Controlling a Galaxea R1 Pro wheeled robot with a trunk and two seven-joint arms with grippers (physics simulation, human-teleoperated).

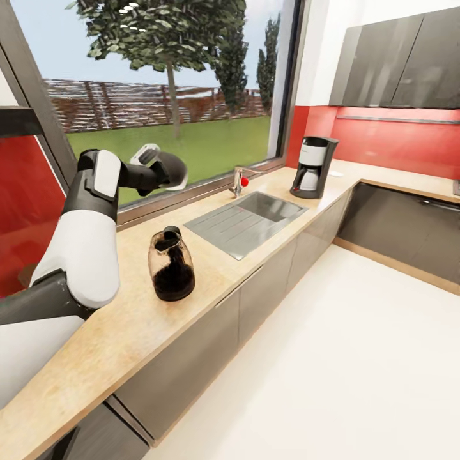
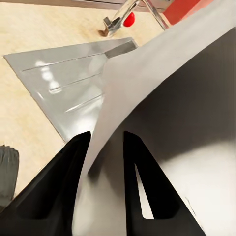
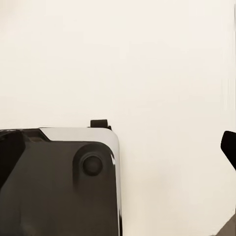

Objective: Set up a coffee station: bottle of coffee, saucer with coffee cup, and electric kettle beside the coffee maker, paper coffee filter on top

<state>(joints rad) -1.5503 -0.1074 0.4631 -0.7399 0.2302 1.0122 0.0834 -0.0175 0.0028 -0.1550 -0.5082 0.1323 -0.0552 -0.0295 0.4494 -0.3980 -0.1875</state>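
The bottle of coffee [image 1: 171,265] stood nearest, upright on the wooden countertop [image 1: 128,332] close to its front edge, a rounded clear jar with a dark lid and dark grounds filling its lower half. Above and behind it the left arm [image 1: 89,211] reached out over the counter toward the window [image 1: 160,83], and the left gripper [image 2: 105,147] had its two black fingers [image 2: 64,177] clamped on a bulky grey and dark object, which spread wide across the left wrist view. Beyond the bottle the steel sink [image 1: 246,220] and its drainboard lay flush in the counter, with bare wood in front of and around them and a faucet [image 1: 237,182] at the back. Farther on, the coffee maker [image 1: 313,166] stood upright near the corner, apart from the sink, with open counter on both sides. The pale floor [image 1: 332,358] ran clear along the cabinets. Whether the right gripper was open or closed could not be told.
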